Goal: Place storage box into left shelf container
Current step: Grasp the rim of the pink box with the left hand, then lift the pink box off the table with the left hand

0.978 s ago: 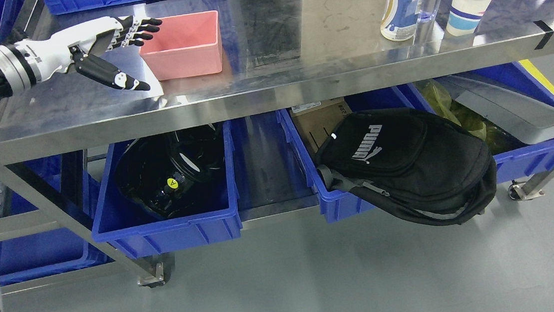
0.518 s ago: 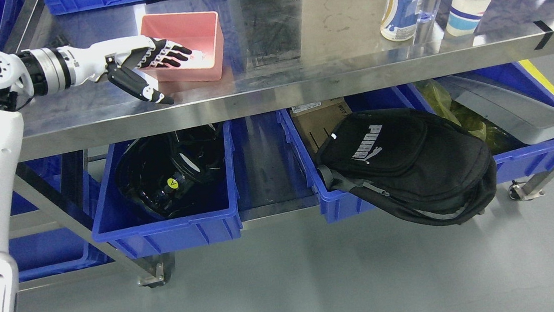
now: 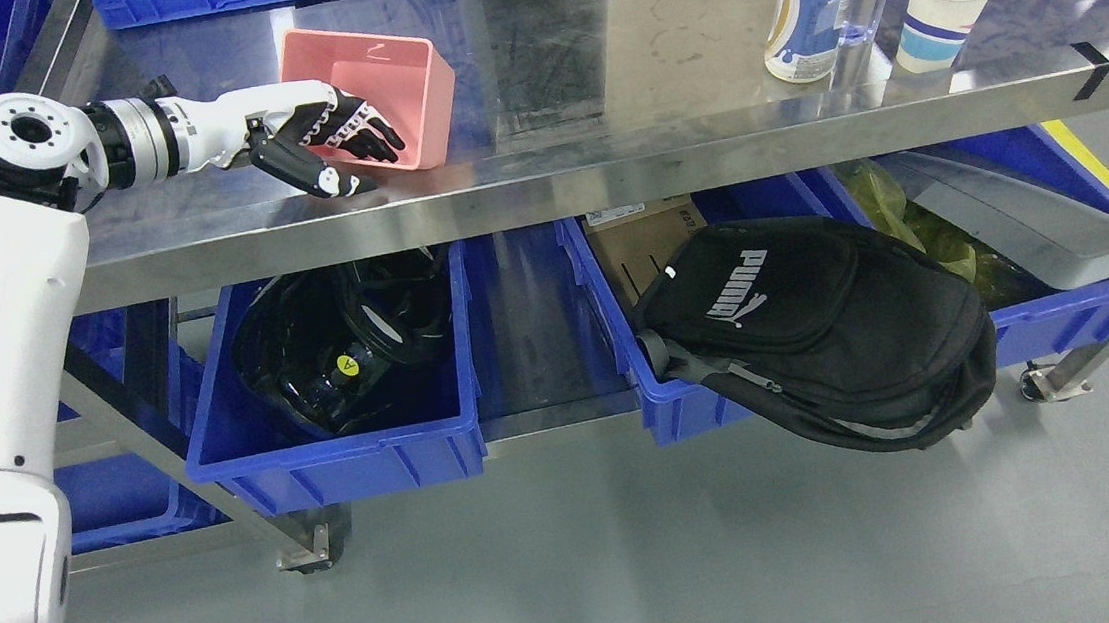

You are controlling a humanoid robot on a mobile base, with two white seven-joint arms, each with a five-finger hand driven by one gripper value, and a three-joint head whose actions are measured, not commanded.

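Pink storage box (image 3: 390, 90) sits on the steel table (image 3: 593, 57) near its front left edge, tilted up on one side, so it looks mid-pickup, not carried yet. Left hand (image 3: 318, 136) reaches in from the left, fingers (image 3: 368, 132) curled over the near wall into the box, thumb outside and below; looks like a pinch on the wall, though contact under the thumb is hard to confirm from this angle. Right arm not in view. Grasp roughly done; lift, lower and release remain. Target, by my guess, is the left blue bin (image 3: 347, 460) on the lower shelf, already holding a black helmet-like object (image 3: 346, 340), so free room inside is limited, mostly toward the front. Table front edge overhangs the bin, so the box must clear that lip outward before dropping down. Black bag (image 3: 817, 329) hangs off the middle bin, well apart. Bottle (image 3: 814, 8) and paper cup (image 3: 945, 11) stand far right, out of the way.
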